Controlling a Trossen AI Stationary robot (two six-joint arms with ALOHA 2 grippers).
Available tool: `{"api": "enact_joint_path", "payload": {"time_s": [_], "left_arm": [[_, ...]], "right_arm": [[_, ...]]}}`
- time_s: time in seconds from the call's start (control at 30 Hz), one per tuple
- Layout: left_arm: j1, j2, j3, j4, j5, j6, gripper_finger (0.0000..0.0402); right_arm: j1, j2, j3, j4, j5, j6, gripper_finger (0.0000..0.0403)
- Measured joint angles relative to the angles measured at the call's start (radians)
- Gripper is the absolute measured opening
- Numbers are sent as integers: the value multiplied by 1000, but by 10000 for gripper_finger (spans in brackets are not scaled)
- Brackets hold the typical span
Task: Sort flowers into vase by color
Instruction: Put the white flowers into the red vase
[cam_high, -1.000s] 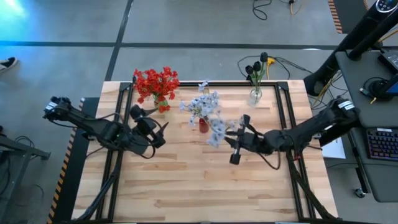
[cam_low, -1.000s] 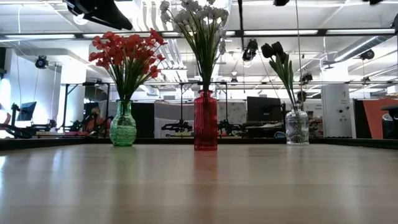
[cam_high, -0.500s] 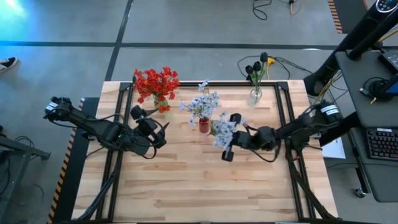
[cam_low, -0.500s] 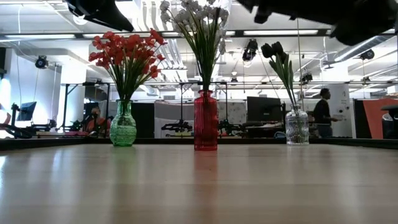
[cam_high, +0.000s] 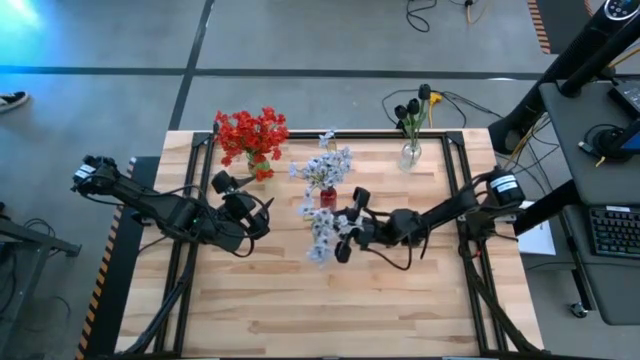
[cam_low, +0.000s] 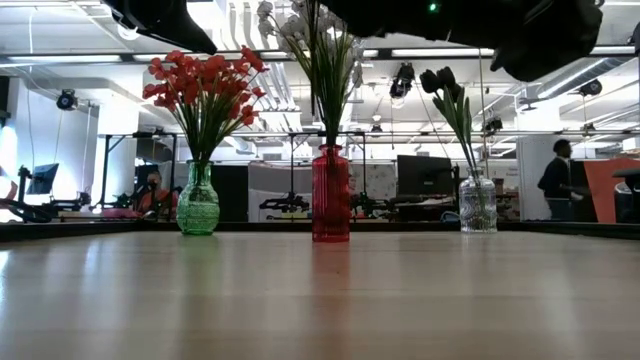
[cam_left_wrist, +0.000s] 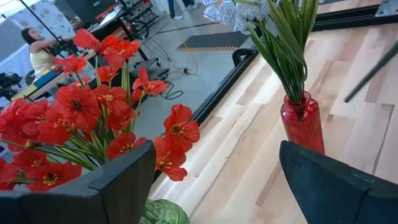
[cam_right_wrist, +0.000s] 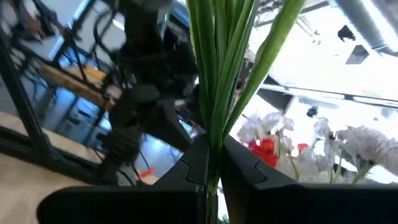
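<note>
While clamped in the right tool (cam_high: 340, 238), pale blue-white flowers (cam_high: 321, 226), thin green stalks, left tool (cam_high: 238, 196) wide.

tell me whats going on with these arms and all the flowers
The right gripper is shut on a bunch of pale blue-white flowers, carrying it above the table close to the red vase, which already holds similar pale blooms. The left gripper hangs open near the green vase of red flowers. The clear vase at the back right holds dark buds. A person stands in the room behind.
</note>
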Motion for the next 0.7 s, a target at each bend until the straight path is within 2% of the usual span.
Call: {"api": "enact_joint_path", "payload": {"time_s": [0.47, 0.7], "left_arm": [[0, 0, 0, -1, -2, 0, 322], [1, 0, 0, -2, -2, 0, 322]], "right_arm": [[-56, 13, 9, -17, 31, -57, 18], [-59, 12, 9, -22, 99, -79, 18]]}}
